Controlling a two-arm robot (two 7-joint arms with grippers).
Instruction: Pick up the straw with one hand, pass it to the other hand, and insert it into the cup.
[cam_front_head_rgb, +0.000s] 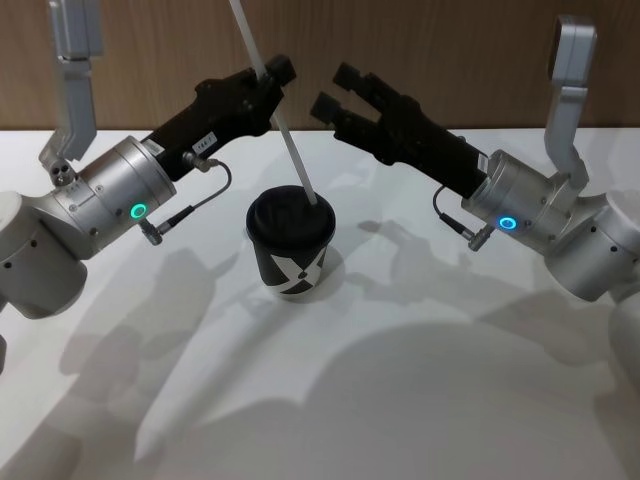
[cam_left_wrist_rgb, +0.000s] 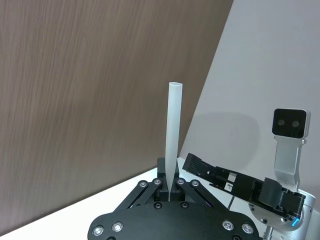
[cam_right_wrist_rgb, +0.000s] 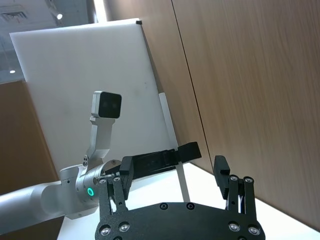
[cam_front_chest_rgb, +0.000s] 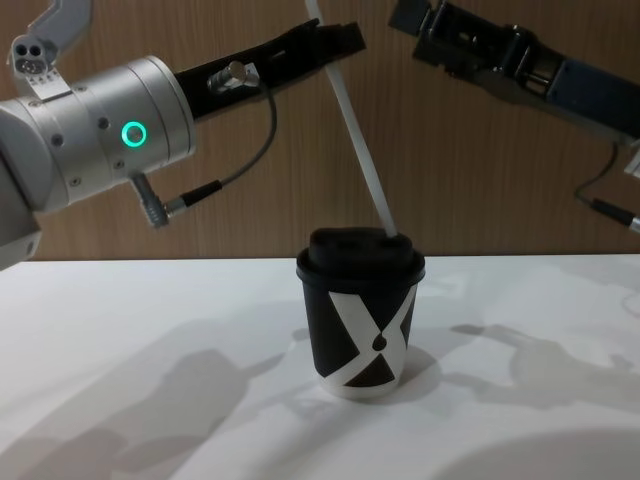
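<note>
The white straw (cam_front_head_rgb: 283, 115) slants from the top edge of the head view down to the black domed lid of the cup (cam_front_head_rgb: 290, 250). Its lower end meets the lid on the right side; how deep it goes is hidden. My left gripper (cam_front_head_rgb: 272, 72) is shut on the straw's upper part, above and behind the cup. The left wrist view shows the straw (cam_left_wrist_rgb: 173, 130) rising from between the closed fingers (cam_left_wrist_rgb: 176, 182). My right gripper (cam_front_head_rgb: 335, 88) hangs open just right of the straw, holding nothing. From the chest, the cup (cam_front_chest_rgb: 365, 320) stands mid-table under the left gripper (cam_front_chest_rgb: 335, 40) and right gripper (cam_front_chest_rgb: 415, 30).
The cup stands on a white table (cam_front_head_rgb: 420, 390) with a wooden wall (cam_front_head_rgb: 450, 60) behind. A thin black cable (cam_front_head_rgb: 200, 200) loops off my left arm's silver wrist. Both arms angle inward above the table.
</note>
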